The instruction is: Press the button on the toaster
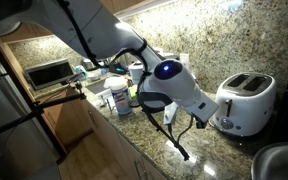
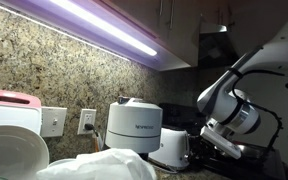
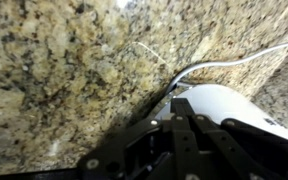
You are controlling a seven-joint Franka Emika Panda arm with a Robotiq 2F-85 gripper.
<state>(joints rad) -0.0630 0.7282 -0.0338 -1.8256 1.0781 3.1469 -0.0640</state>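
Observation:
The white glossy toaster (image 1: 248, 99) stands on the granite counter against the wall, with two dark slots on top. It also shows in an exterior view (image 2: 171, 149) and as a white rounded body in the wrist view (image 3: 229, 106). My gripper (image 1: 220, 113) is at the toaster's near end face, touching or very close to it. In the wrist view my gripper (image 3: 179, 102) has its black fingers pressed together, empty, with the tips at the toaster's edge. A round knob and a lever can be made out on the toaster's front.
A white cable (image 3: 234, 60) runs from the toaster across the granite counter. Bottles (image 1: 117, 97) and a silver toaster oven (image 1: 49, 72) stand further along the counter. A white rounded appliance (image 2: 134, 125) stands next to the toaster, with wall outlets (image 2: 87, 121) beside it.

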